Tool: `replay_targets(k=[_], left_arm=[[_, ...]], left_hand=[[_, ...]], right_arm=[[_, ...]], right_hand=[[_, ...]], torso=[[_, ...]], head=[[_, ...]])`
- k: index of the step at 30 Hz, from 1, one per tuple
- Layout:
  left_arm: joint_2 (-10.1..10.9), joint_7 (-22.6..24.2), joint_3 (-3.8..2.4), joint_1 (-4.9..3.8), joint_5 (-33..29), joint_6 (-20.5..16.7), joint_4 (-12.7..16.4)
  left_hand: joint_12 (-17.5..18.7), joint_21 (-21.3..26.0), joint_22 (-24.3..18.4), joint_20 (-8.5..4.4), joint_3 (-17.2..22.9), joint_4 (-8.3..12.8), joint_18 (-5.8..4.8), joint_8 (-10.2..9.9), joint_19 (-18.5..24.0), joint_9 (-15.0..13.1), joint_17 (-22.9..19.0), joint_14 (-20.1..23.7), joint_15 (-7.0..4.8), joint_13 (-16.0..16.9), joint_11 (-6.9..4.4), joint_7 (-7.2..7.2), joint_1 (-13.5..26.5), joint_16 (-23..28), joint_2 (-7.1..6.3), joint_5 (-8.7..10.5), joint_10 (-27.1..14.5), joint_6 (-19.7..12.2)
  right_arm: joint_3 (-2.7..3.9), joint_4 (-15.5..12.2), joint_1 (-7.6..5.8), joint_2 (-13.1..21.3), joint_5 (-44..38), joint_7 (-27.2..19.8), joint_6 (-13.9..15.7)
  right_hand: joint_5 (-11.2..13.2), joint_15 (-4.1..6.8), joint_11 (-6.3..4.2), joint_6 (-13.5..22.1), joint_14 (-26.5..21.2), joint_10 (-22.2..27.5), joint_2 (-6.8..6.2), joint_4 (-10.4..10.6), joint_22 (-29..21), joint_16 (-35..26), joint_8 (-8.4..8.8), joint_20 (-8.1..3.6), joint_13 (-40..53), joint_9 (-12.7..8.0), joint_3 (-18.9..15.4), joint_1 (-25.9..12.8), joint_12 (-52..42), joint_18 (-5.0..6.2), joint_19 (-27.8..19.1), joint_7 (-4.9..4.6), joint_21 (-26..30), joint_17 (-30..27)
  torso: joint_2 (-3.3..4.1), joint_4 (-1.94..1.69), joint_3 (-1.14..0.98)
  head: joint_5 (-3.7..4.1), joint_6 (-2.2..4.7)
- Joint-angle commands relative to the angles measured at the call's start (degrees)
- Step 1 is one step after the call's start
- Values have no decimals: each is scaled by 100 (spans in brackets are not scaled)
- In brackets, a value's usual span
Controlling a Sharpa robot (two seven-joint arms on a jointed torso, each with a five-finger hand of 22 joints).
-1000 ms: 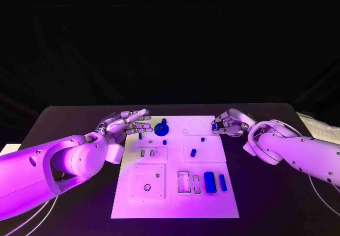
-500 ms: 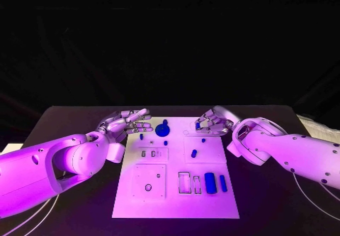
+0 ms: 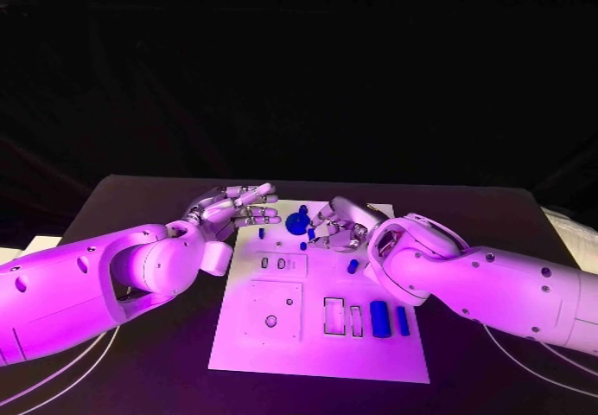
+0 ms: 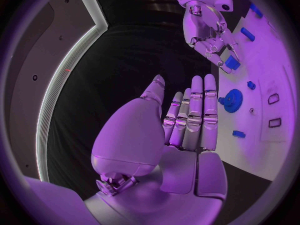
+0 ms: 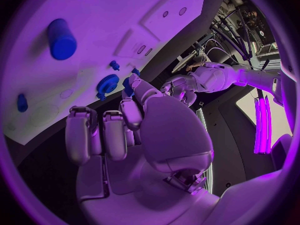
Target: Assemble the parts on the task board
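From my remote station I see a black worktop [image 3: 149, 199] against a dark backdrop, with the white task board [image 3: 327, 350] lying at its middle. On the far part of the board sits a blue gear [image 3: 296, 223], with small blue pegs close by it. Nearer me, two blue cylinders [image 3: 378, 314] lie side by side next to a pair of rectangular slots.

The left robot hand [image 3: 233, 208] hovers off the board's far left corner, palm sideways, fingers extended and lying close together, holding nothing.

The right robot hand [image 3: 336, 226] is over the far middle of the board, just beside the gear. In the left wrist view its fingertips pinch a small blue part [image 4: 232, 62] above the board surface.
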State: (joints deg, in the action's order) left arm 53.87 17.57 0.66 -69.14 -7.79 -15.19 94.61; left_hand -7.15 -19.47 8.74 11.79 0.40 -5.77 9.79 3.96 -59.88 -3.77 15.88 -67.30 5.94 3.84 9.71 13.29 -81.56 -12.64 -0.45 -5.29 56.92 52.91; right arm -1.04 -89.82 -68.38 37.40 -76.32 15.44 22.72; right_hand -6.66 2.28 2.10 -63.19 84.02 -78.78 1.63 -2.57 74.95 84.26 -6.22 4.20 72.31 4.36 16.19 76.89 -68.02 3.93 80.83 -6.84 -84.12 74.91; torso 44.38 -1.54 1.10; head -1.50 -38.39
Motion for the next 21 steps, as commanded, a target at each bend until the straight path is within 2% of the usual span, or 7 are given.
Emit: replay_targets(k=[1,4,9,12,15,21], left_arm=[[-17,47,-3,-4,-9,59,5],[-21,52,-3,-4,-12,57,8],[-15,52,-3,-5,-14,54,20],[-8,54,-3,-6,-14,54,28],[-5,55,-3,-6,-14,54,31],[-3,54,-3,-6,-15,59,32]], left_hand=[[-38,-22,6,-11,7,38,51,19,48,-6,9,37,-7,1,-1,-9,-17,-24,38,-10,-18,-12],[-39,-23,6,-11,7,38,51,19,48,-6,10,37,-7,1,-1,-9,-17,-24,38,-10,-18,-12],[-40,-23,7,-11,7,39,51,19,48,-6,10,37,-7,1,-1,-9,-17,-25,39,-10,-17,-12],[-40,-23,7,-11,7,39,51,19,48,-6,10,37,-7,1,-1,-9,-17,-25,39,-10,-17,-12],[-40,-23,7,-11,7,39,51,19,48,-6,10,37,-7,1,-1,-9,-17,-25,39,-10,-17,-12],[-40,-23,7,-11,7,39,51,19,48,-6,10,37,-7,1,-1,-9,-17,-25,39,-10,-17,-12]], right_arm=[[-22,40,63,-139,-606,318,-119],[-54,97,156,-303,-775,277,-97],[-75,161,277,-438,-1008,195,-1],[-84,210,315,-499,-1048,184,1],[-88,249,333,-535,-1052,184,-24],[-94,339,364,-601,-1034,179,-125]], right_hand=[[-25,45,-101,-134,402,-45,12,25,87,-28,-94,-45,-3,138,51,-18,1,-70,0,101,-9,582],[-31,45,-97,-112,400,-38,-5,25,82,-36,-81,-47,-14,137,60,-45,16,-69,-3,92,-6,572],[-87,41,-89,-92,401,-37,-67,7,77,-36,-64,-46,-11,140,75,-88,18,-68,-5,83,-3,575],[-93,38,-86,-89,404,-45,-91,12,85,-31,-59,-45,-1,141,72,-121,6,-70,0,79,-6,584],[-92,37,-85,-88,405,-49,-102,15,91,-28,-57,-44,4,142,71,-137,0,-72,5,78,-8,588],[-89,35,-83,-86,407,-53,-124,20,89,-25,-53,-43,9,144,65,-167,-6,-71,4,76,-7,593]], torso=[[-3,0,8],[7,-7,-2],[10,-4,-4],[11,4,-4],[7,-8,0],[7,-7,-8]], head=[[-28,7],[-39,-11],[-56,-31],[-66,-49],[-63,-66],[-82,-95]])
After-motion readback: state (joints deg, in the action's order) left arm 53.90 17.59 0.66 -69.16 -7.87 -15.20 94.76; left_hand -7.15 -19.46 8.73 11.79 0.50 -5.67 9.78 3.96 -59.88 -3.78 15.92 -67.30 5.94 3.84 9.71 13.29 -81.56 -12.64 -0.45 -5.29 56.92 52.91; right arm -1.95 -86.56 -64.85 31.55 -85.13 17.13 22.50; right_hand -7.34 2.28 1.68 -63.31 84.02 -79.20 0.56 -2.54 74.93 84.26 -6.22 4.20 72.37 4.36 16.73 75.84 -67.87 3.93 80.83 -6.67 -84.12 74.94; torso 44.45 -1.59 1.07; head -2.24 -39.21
